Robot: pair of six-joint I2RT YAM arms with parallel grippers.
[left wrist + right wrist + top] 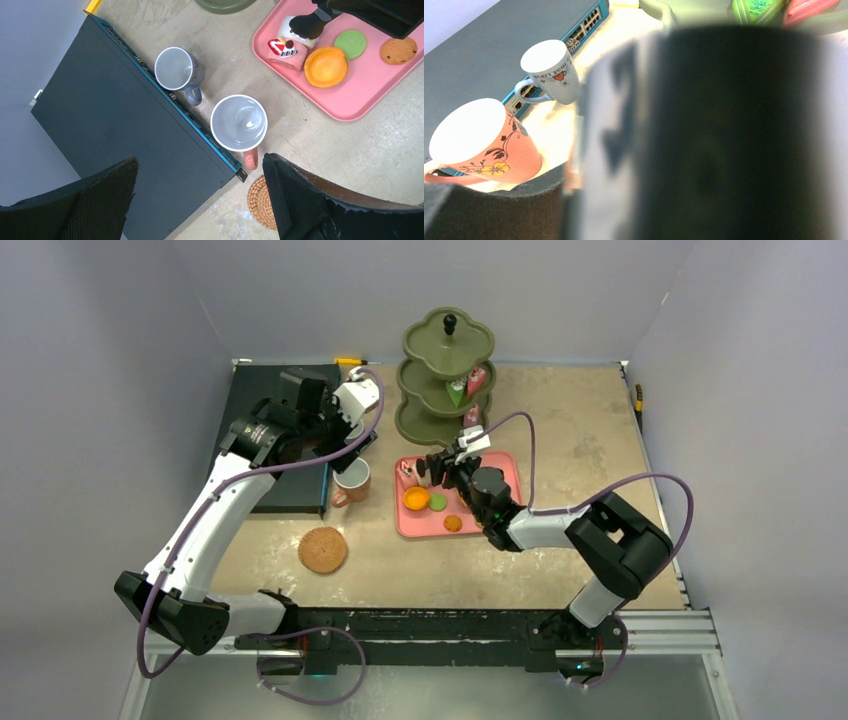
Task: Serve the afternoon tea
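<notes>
Your left gripper [200, 167] hangs with its fingers spread wide and nothing between them, above the near edge of the black box [115, 115] and the two mugs. Just right of that box, the grey mug [174, 67] stands upright, mouth up, close against the box's edge, its handle pointing roughly toward the orange mug [239, 122]. That larger mug also stands upright on the table, long axis vertical, white inside. Its handle is turned back toward your arms' side and the woven coaster [322, 549], which lies apart from it. Further right, the pink tray [345, 95] carries a cake slice [287, 52] in its far left corner, then an orange round [326, 66], a green round [350, 43] and a brown biscuit [398, 50]. Your right gripper [436, 468] reaches to the white piece just right of that cake slice; its own camera's view is largely blocked by a dark blur, so you cannot tell whether it is grasping anything. Behind the tray, the green tiered stand [425, 345] holds more cake slices [477, 380].
</notes>
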